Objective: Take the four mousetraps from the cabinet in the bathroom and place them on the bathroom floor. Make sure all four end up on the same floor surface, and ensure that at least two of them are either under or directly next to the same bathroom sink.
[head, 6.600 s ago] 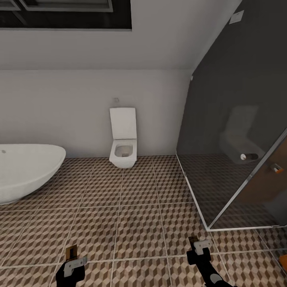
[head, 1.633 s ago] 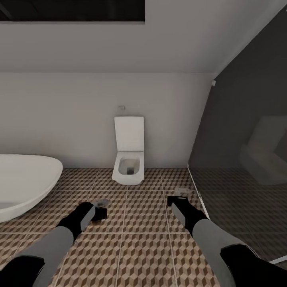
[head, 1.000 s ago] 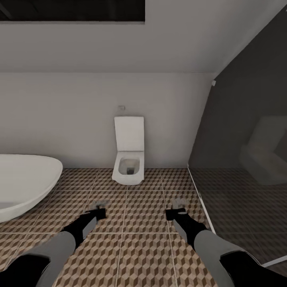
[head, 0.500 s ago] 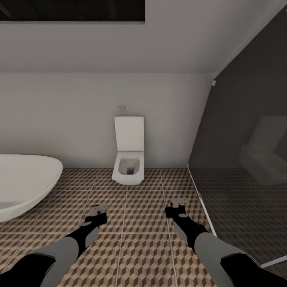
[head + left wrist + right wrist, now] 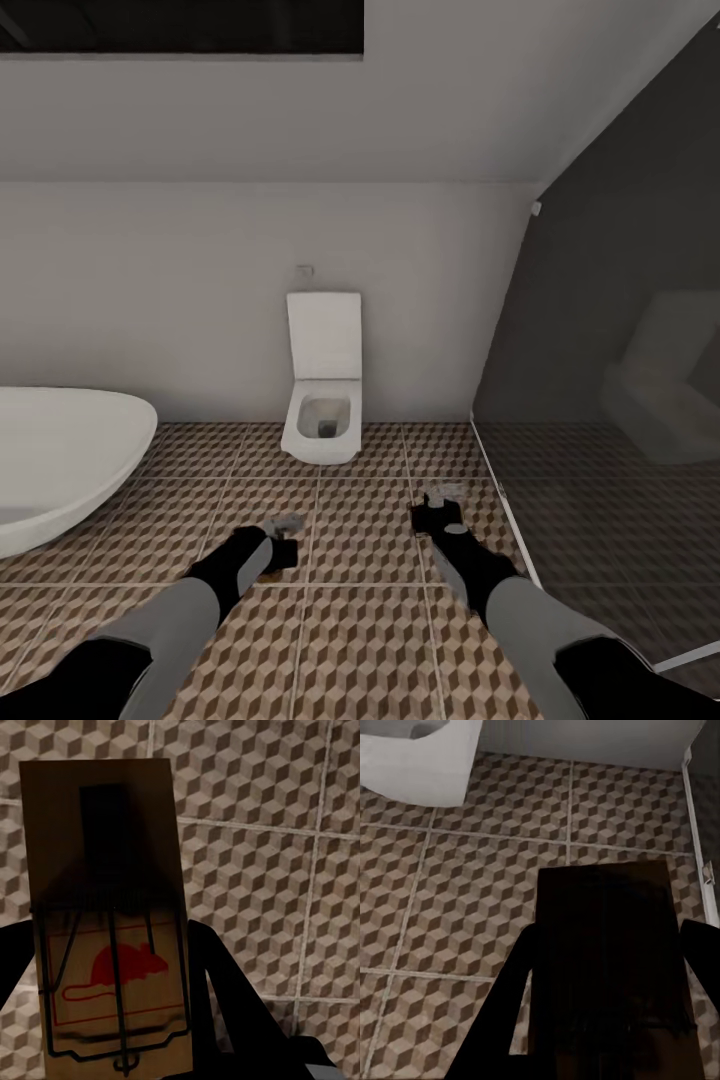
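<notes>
Over the last half second the left hand (image 5: 283, 540) has swung in toward the toilet (image 5: 322, 395) side and sunk a little nearer the bathroom floor (image 5: 365, 640), while the right hand (image 5: 437, 510) has barely shifted, so I judge both are lowering their loads well short of any sink. Each hand is pinching a mousetrap. The left one (image 5: 109, 922) is a tan board with black wire spring and a red mouse print, and the right one (image 5: 607, 960) is a dark shadowed slab above the tiles, in front of the toilet.
</notes>
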Tool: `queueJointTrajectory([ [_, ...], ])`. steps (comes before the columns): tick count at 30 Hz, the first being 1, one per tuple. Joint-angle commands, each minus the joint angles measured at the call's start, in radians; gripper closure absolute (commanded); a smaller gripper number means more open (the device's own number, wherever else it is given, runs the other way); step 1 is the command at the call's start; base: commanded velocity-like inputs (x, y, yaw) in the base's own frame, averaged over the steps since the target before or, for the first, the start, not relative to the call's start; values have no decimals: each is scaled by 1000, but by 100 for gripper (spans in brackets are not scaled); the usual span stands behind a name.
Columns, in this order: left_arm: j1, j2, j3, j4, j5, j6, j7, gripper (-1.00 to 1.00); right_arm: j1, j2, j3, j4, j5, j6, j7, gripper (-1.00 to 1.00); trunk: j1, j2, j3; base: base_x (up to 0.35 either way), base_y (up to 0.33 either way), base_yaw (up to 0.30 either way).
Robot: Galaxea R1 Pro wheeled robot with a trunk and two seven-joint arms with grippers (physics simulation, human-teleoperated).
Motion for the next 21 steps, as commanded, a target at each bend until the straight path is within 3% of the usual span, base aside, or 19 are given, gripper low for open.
queueJointTrajectory([
  [1,0,2,-7,-4,10,6,10,100,0,0,17,-20,-9,1,-7,100,1,-2,-2,0,0,0],
  [7,0,10,-8,-9,12,8,5,100,12,-2,43,-49,-9,-1,-8,100,1,-2,-2,0,0,0],
  [11,0,10,-11,-10,13,8,2,100,62,-3,44,-49,-8,-2,-8,100,1,-2,-2,0,0,0],
  [21,0,10,-9,-10,14,8,2,100,98,-5,44,-49,-9,-9,-6,100,1,-2,-2,0,33,0],
])
